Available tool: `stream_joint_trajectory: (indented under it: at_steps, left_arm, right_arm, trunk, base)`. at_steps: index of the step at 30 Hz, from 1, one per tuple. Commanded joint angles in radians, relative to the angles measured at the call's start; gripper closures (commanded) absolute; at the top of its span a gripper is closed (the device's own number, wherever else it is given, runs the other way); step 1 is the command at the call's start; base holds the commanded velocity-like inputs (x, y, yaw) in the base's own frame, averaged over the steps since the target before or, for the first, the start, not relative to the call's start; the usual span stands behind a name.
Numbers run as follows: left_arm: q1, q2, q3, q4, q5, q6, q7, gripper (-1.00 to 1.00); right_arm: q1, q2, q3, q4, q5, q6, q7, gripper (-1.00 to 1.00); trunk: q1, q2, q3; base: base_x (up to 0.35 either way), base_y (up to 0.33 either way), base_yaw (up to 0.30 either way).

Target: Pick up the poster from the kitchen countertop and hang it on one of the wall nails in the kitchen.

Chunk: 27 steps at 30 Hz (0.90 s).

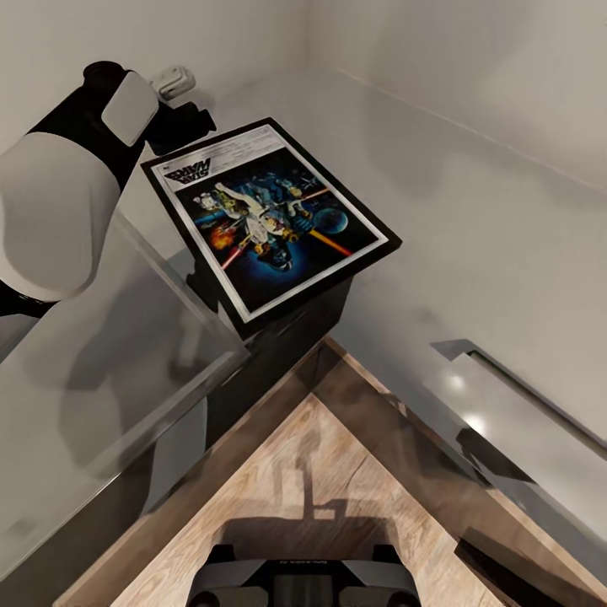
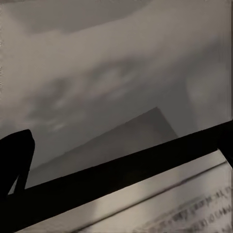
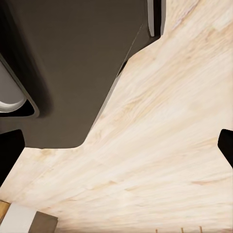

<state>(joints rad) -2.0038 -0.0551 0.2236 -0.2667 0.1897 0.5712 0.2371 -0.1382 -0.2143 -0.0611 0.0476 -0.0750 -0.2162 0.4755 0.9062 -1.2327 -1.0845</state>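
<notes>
The poster (image 1: pixel 270 219) is black-framed with a white border and space artwork. It hangs tilted above the inner corner of the light grey kitchen countertop (image 1: pixel 472 211) and casts a shadow on it. Its white title strip points toward my left gripper (image 1: pixel 181 126), which is shut on that end. In the left wrist view the poster's dark frame edge (image 2: pixel 121 172) runs across close up, with one dark fingertip (image 2: pixel 17 160) beside it. My right gripper (image 3: pixel 116 150) is open and empty, hanging low over the wooden floor (image 3: pixel 160 145).
The L-shaped worktop wraps around me, with dark glossy cabinet fronts (image 1: pixel 278 337) below. A recessed steel panel (image 1: pixel 523 405) sits in the right run. White walls (image 1: pixel 438 42) rise behind. My base (image 1: pixel 303 582) stands on the wooden floor (image 1: pixel 312 472) in the corner.
</notes>
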Motion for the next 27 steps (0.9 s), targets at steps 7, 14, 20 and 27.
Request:
stream_joint_trajectory:
  at_steps: [7,14,20,27]
  left_arm:
    - [0.000,0.000,0.005,0.015,0.016,0.009,0.013,-1.00]
    - [0.000,0.000,0.005,0.014,0.016,0.009,0.013,-1.00]
    - [0.000,0.000,0.005,0.014,0.016,0.009,0.013,-1.00]
    - [0.000,0.000,0.005,0.012,0.016,0.009,0.013,-1.00]
  right_arm:
    - [-0.001,0.000,-0.006,0.004,-0.008,-0.003,0.008,-1.00]
    - [-0.001,0.000,-0.005,0.005,-0.008,-0.003,0.008,-1.00]
    - [-0.001,0.000,-0.005,0.004,-0.009,-0.003,0.007,-1.00]
    - [-0.001,0.000,-0.005,0.005,-0.008,-0.003,0.008,-1.00]
  trunk:
    - [0.000,0.000,-0.001]
    - [0.000,0.000,-0.001]
    - [0.000,0.000,-0.001]
    - [0.000,0.000,-0.001]
  base:
    - [-0.107,0.000,0.000]
    - [-0.029,-0.002,0.000]
    - [-0.159,-0.055,0.000]
    - [-0.034,-0.014,0.000]
